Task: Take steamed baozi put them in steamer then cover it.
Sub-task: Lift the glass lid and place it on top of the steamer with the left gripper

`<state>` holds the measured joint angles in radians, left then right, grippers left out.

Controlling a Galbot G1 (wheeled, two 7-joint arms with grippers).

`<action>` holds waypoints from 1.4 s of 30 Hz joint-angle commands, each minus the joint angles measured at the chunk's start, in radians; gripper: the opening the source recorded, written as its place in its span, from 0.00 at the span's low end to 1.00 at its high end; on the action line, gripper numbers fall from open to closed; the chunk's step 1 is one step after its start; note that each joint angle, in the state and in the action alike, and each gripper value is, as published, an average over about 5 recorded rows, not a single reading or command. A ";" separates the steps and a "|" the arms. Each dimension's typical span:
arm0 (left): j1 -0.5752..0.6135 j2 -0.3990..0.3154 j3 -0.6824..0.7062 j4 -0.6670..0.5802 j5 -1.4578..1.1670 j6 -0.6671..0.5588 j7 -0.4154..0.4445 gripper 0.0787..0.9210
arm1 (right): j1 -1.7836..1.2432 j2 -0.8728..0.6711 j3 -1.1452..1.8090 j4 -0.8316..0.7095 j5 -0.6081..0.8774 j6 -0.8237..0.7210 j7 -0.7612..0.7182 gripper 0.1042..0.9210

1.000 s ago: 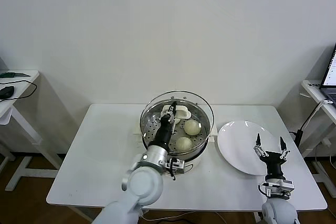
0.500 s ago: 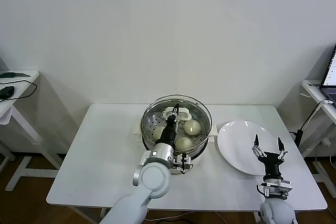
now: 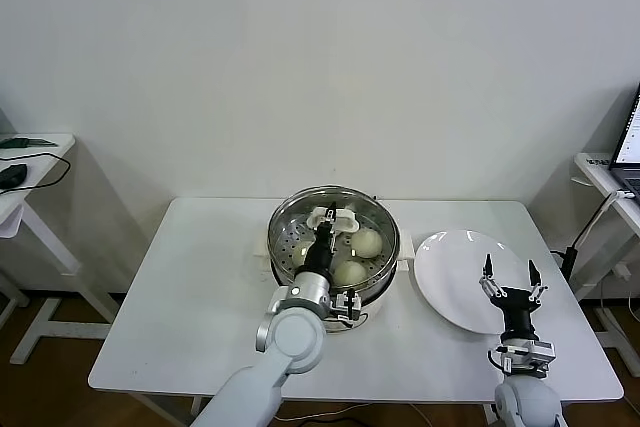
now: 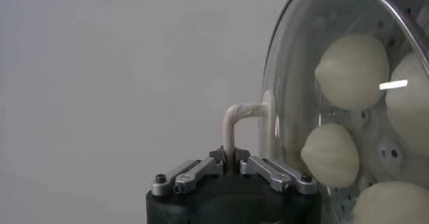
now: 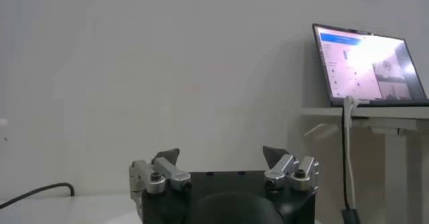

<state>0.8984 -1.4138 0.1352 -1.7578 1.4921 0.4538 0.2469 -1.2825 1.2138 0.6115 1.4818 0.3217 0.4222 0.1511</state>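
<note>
One risk: our left tool point(image 3: 331, 217) is pinching the cover point(image 3: 335, 219) by its white handle over the steamer point(image 3: 334, 244) at frame centre, baozi point(image 3: 367, 242) inside, so an off-centre release could leave it cocked on the rim; right tool point(image 3: 508, 277) idles spread, lower right.

Bright even light, soft shadows, lid glare

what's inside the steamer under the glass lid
Cream-white baozi sit on the steamer's perforated floor, seen through the lid. The left gripper on the handle hides some.
</note>
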 commanded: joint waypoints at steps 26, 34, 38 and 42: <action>0.024 -0.024 -0.019 0.006 -0.006 -0.009 -0.018 0.13 | 0.023 -0.005 -0.010 -0.015 0.000 -0.001 0.000 0.88; 0.040 -0.022 -0.032 -0.002 -0.007 -0.017 -0.022 0.13 | 0.021 -0.004 -0.010 -0.016 0.000 0.000 -0.001 0.88; 0.052 -0.019 -0.040 -0.031 -0.012 -0.014 -0.025 0.24 | 0.019 -0.004 -0.011 -0.012 -0.001 -0.001 -0.001 0.88; 0.080 0.000 -0.038 -0.090 -0.024 -0.009 -0.027 0.37 | 0.019 -0.002 -0.013 -0.010 -0.003 -0.003 -0.001 0.88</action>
<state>0.9459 -1.4306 0.0990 -1.7746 1.4812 0.4423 0.2230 -1.2634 1.2097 0.5995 1.4692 0.3195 0.4209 0.1498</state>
